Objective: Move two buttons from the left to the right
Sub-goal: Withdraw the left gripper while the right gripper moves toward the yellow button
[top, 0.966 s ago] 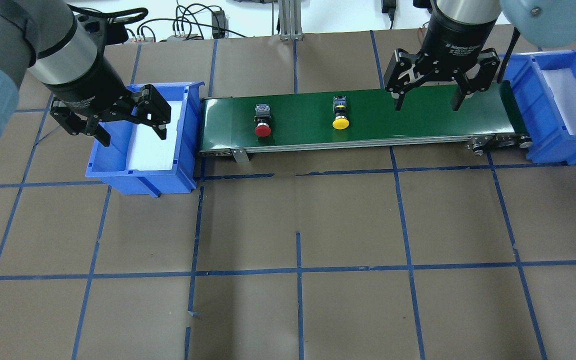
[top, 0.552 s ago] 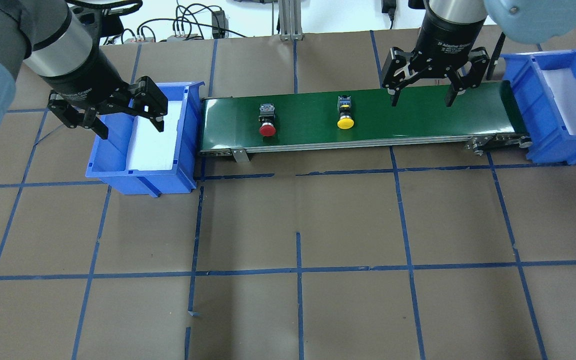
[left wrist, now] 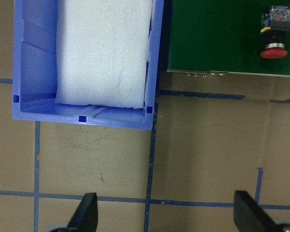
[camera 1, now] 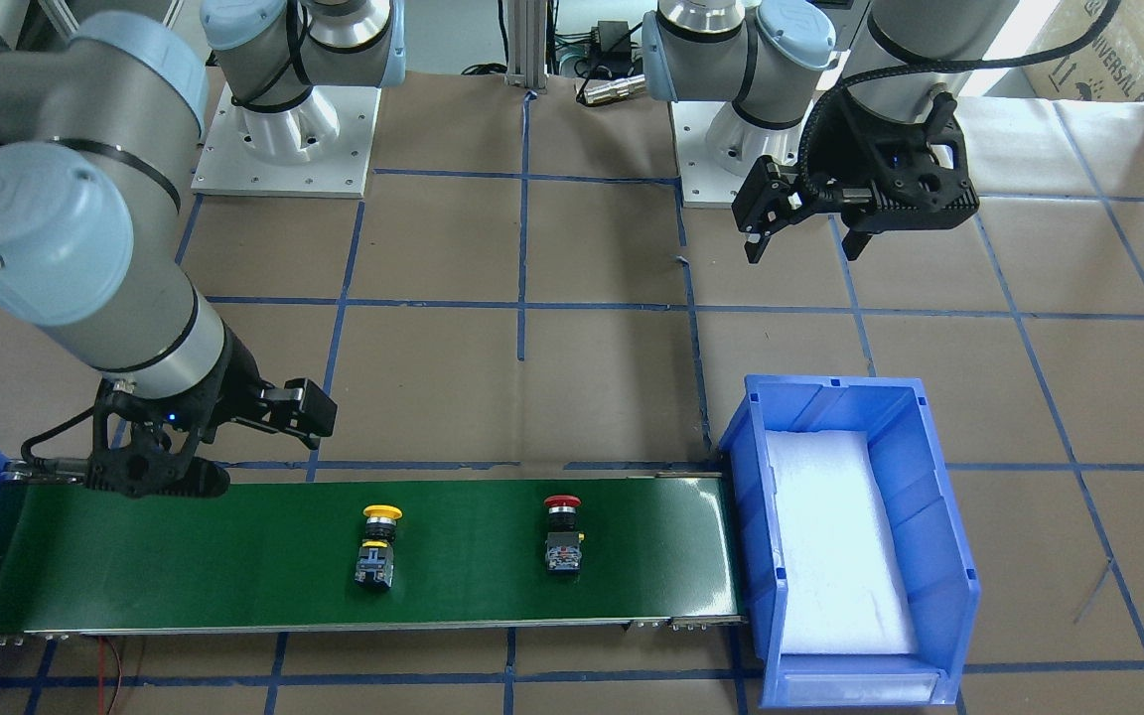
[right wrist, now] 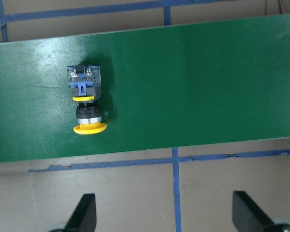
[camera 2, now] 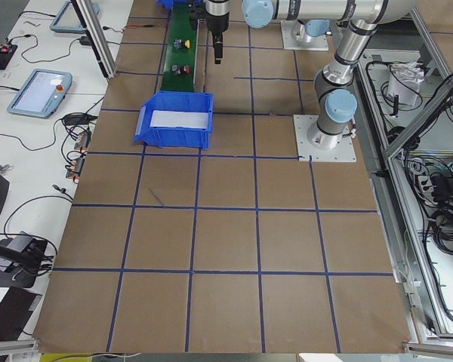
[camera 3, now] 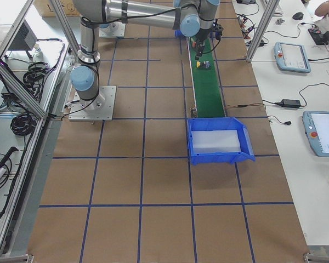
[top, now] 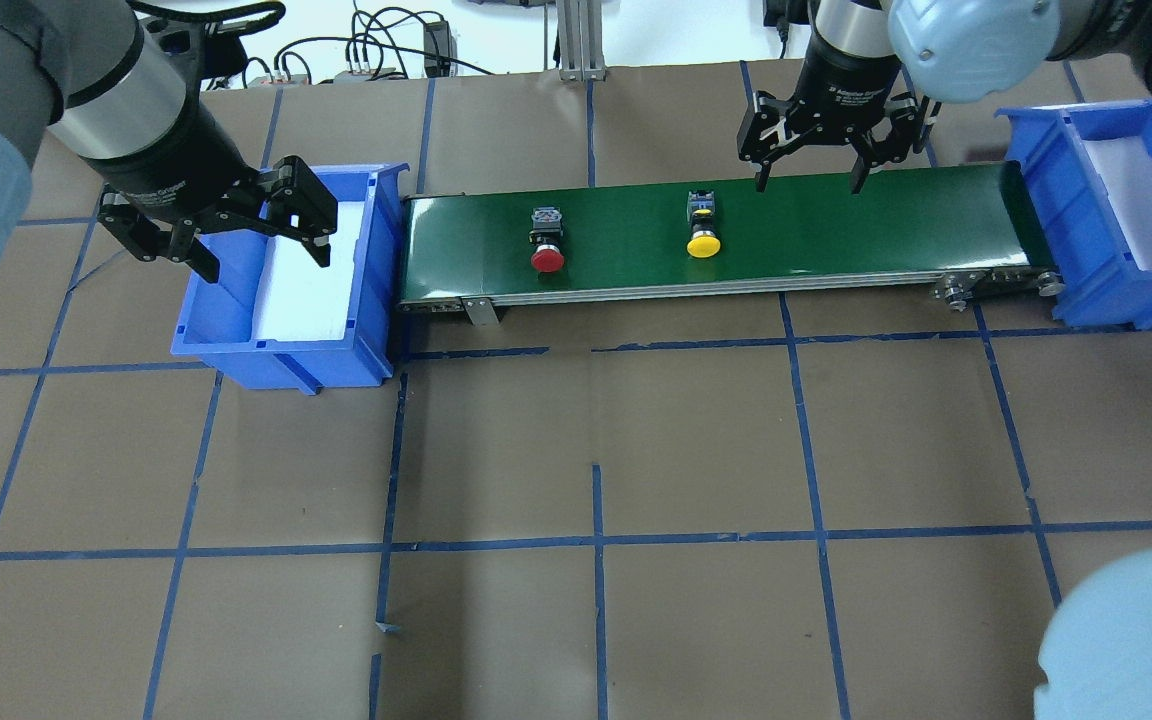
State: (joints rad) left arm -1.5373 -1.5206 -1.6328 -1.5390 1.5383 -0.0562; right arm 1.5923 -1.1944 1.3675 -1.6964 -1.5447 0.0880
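Note:
The red button [top: 546, 241] and the yellow button [top: 703, 229] lie on their sides on the green conveyor belt [top: 836, 230], caps toward the near edge. The red one is at the left part, the yellow one near the middle. My left gripper [top: 266, 258] is open and empty above the left blue bin [top: 276, 350]. My right gripper [top: 808, 185] is open and empty, raised over the belt's far edge, right of the yellow button. The right wrist view shows the yellow button [right wrist: 88, 106] up-left of the fingers. The left wrist view shows the red button [left wrist: 275, 31] at top right.
A second blue bin [top: 1096, 290] with white foam stands at the belt's right end. The left bin holds only white foam [left wrist: 104, 53]. Blue tape lines cross the brown table. Cables and a metal post lie beyond the far edge.
Both buttons have moved a little to the right along the belt. My right gripper has moved left and toward the belt's far edge. My left gripper has barely moved.

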